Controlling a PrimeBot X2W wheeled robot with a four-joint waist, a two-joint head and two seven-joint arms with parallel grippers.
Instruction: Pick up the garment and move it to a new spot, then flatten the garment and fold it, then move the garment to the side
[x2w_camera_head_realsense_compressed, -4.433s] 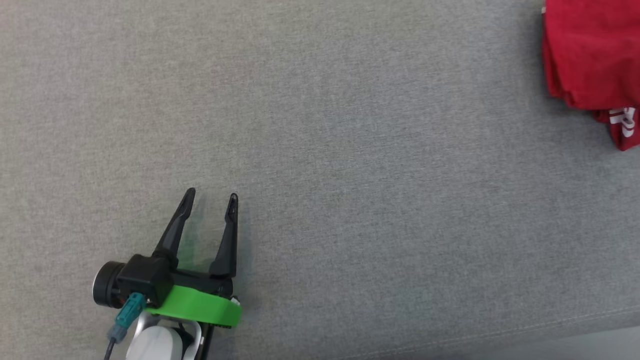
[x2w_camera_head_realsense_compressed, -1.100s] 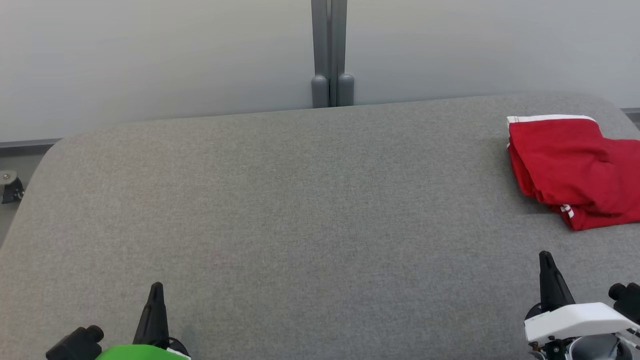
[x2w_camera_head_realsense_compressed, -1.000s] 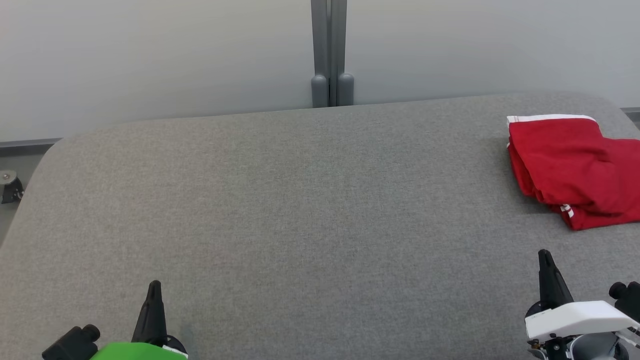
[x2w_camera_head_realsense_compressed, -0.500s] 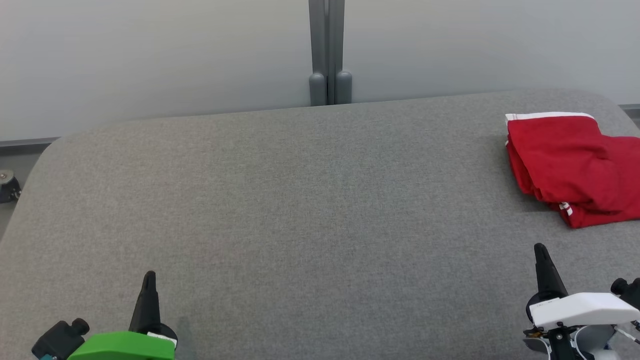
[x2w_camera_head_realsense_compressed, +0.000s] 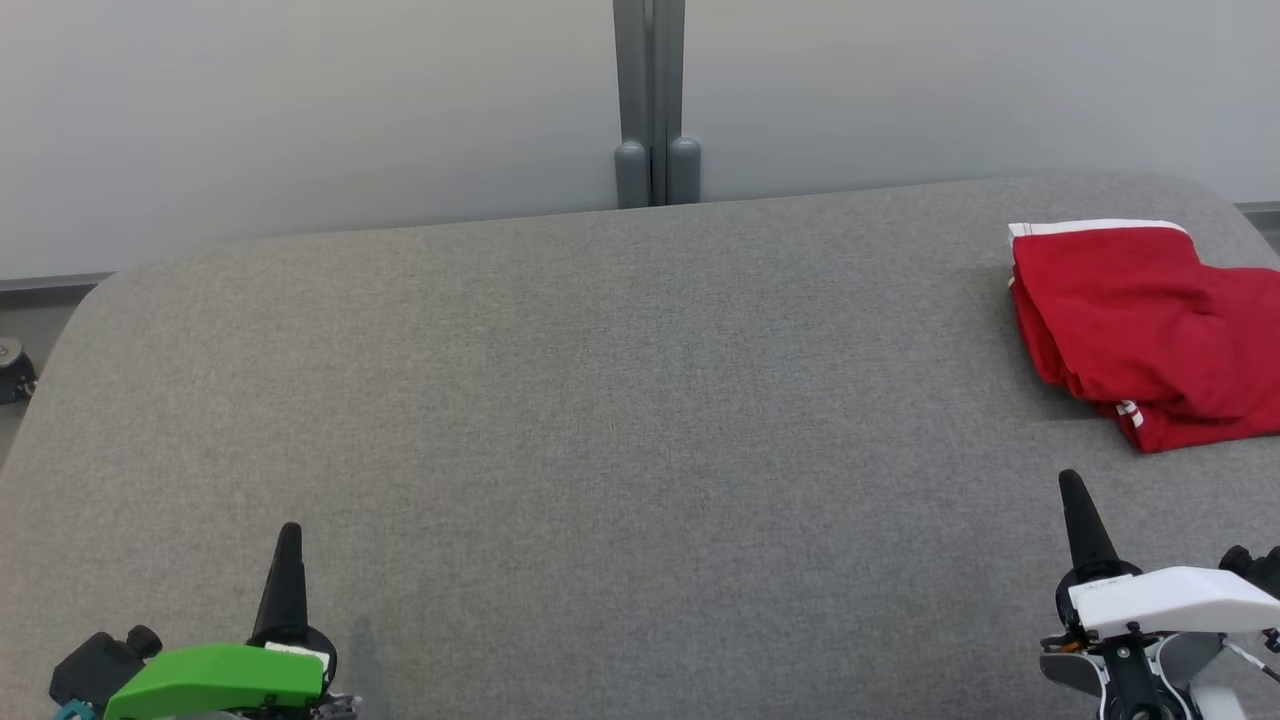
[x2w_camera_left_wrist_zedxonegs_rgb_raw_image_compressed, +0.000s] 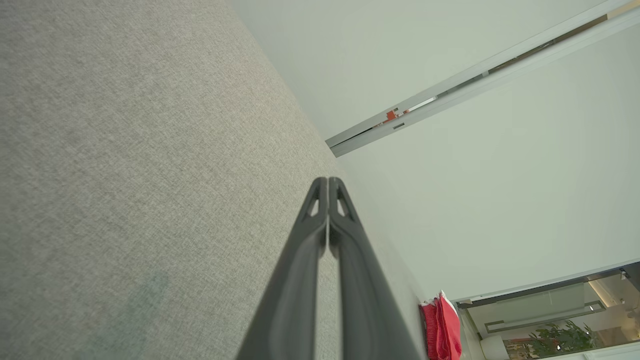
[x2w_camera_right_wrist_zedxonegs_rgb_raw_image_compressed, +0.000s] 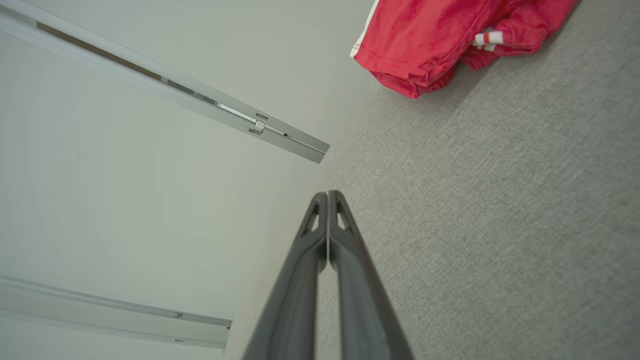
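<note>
The garment (x2w_camera_head_realsense_compressed: 1140, 330) is red with white trim, folded into a compact stack at the far right of the grey padded surface (x2w_camera_head_realsense_compressed: 600, 400). It also shows as a red bundle (x2w_camera_right_wrist_zedxonegs_rgb_raw_image_compressed: 440, 40) in the right wrist view and a small red edge (x2w_camera_left_wrist_zedxonegs_rgb_raw_image_compressed: 442, 330) in the left wrist view. My left gripper (x2w_camera_head_realsense_compressed: 288, 535) sits low at the near left, shut and holding nothing, with its fingers pressed together (x2w_camera_left_wrist_zedxonegs_rgb_raw_image_compressed: 327, 182). At the near right my right gripper (x2w_camera_head_realsense_compressed: 1070, 485) is shut too, empty, well short of the garment, its tips (x2w_camera_right_wrist_zedxonegs_rgb_raw_image_compressed: 327, 195) closed.
A pale wall with a grey vertical post (x2w_camera_head_realsense_compressed: 655, 100) runs behind the surface's far edge. A small caster (x2w_camera_head_realsense_compressed: 12, 370) stands on the floor at the left. The surface's rounded corners fall away at the far left and far right.
The head camera has lifted from a close downward look to a wide view of the whole surface. Over the last second both shut grippers have crept slightly further up the view.
</note>
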